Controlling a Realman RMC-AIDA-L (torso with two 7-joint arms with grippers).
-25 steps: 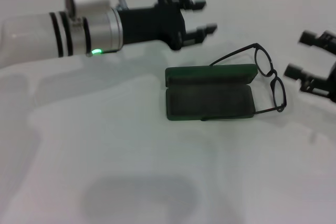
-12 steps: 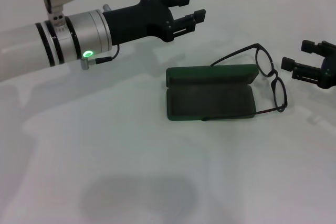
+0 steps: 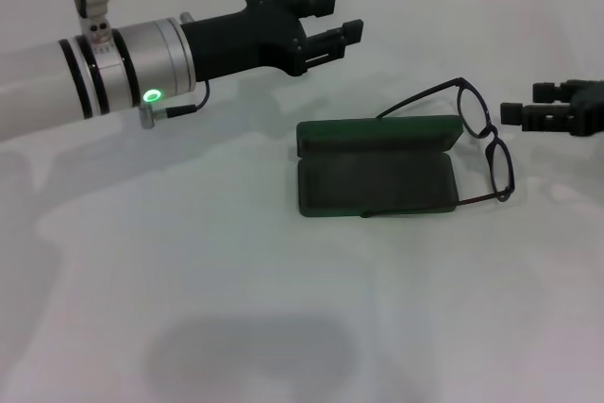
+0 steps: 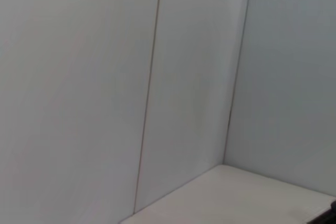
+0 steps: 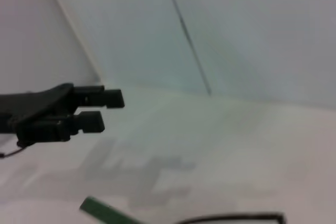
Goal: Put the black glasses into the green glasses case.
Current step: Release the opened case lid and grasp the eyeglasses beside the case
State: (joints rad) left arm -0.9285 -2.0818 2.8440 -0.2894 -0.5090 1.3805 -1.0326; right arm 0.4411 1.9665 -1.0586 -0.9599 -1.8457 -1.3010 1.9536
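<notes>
The case [image 3: 377, 167] lies open on the table [image 3: 236, 290], lid raised behind the tray, lining up. The glasses [image 3: 481, 143] sit at the case's right end, lenses upright just beside the end wall, one temple running along the far edge of the lid, the other along the tray's near edge. The tray holds nothing.

The right gripper [image 3: 527, 112] hovers just right of the glasses, level with the upper lens, not touching. Only its tips show side-on at the frame edge, but its fingers are apart.

The left gripper [image 3: 332, 18] is held above the table behind and left of the case, well apart from it, fingers spread with nothing between them. It also shows in the right wrist view [image 5: 102, 109], with a green corner of the case [image 5: 102, 211] below.

Against half a second ago: the right gripper has come down and turned flatter. The left gripper has shifted slightly and turned; glasses and case are unchanged.

Table is plain white; pale panelled wall [image 4: 105, 77] behind.
</notes>
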